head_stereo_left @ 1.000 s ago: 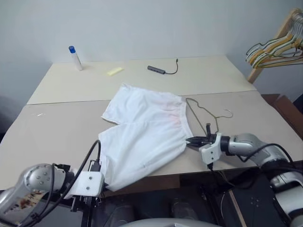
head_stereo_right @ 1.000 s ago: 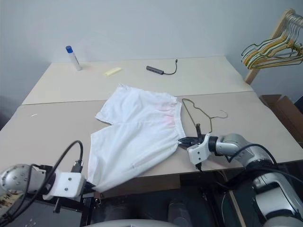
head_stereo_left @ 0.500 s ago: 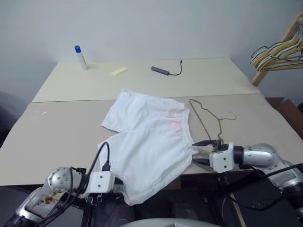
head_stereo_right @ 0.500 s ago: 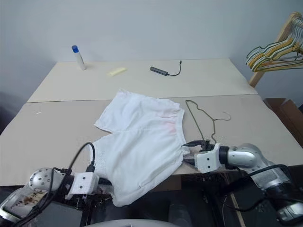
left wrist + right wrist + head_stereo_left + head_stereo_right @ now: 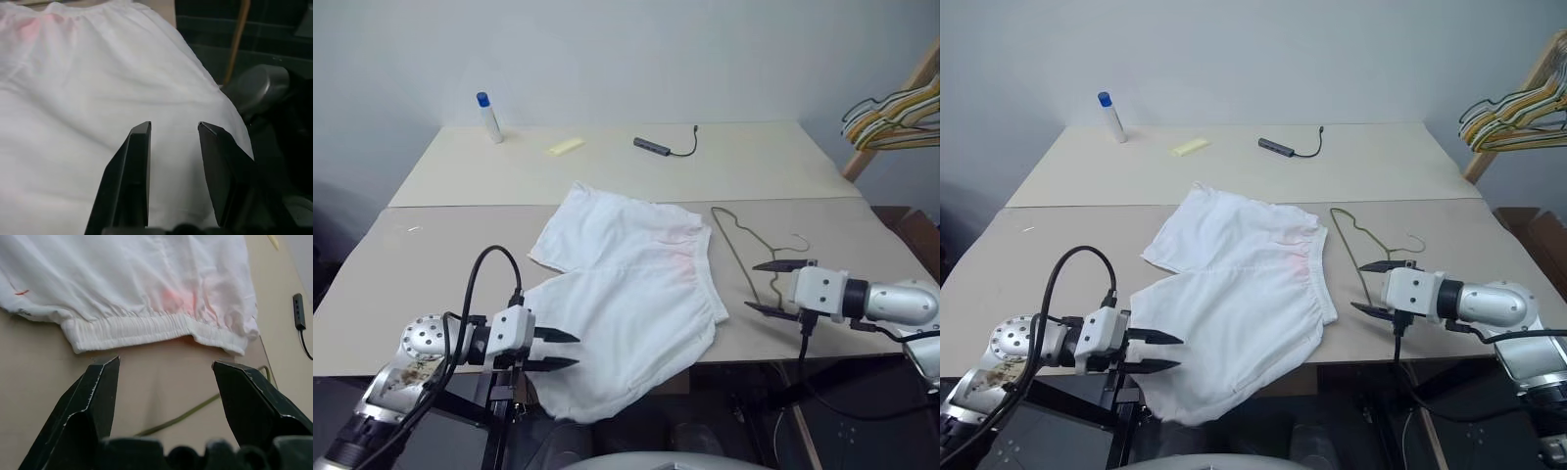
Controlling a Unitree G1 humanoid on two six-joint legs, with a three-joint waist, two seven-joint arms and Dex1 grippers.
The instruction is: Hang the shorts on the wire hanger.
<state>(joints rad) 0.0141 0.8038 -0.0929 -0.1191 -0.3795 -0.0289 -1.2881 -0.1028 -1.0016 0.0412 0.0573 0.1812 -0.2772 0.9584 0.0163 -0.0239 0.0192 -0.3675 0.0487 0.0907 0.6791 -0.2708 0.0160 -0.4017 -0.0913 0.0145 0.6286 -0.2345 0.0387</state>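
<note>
The white shorts (image 5: 626, 294) lie flat on the table, waistband toward the right, with one leg drooping over the front edge. The thin wire hanger (image 5: 745, 245) lies on the table just right of the waistband, not touching it. My left gripper (image 5: 576, 350) is open beside the hanging leg, its fingers pointing at the cloth and holding nothing. In the left wrist view the left gripper (image 5: 173, 125) hovers over the shorts (image 5: 88, 98). My right gripper (image 5: 751, 286) is open over the hanger's near end, apart from the waistband (image 5: 137, 328), and the hanger wire (image 5: 186, 416) runs beneath it.
At the back of the table (image 5: 440, 255) stand a blue-capped white bottle (image 5: 490, 117), a yellow slip (image 5: 566, 146) and a black cable with a small bar end (image 5: 661, 147). A wooden rack with several hangers (image 5: 899, 106) is at the far right, beyond the table.
Both grippers were shut on the shorts, left on the leg hem and right on the waistband corner. Both have let go, opened and drawn back. The camera view has also shifted.
</note>
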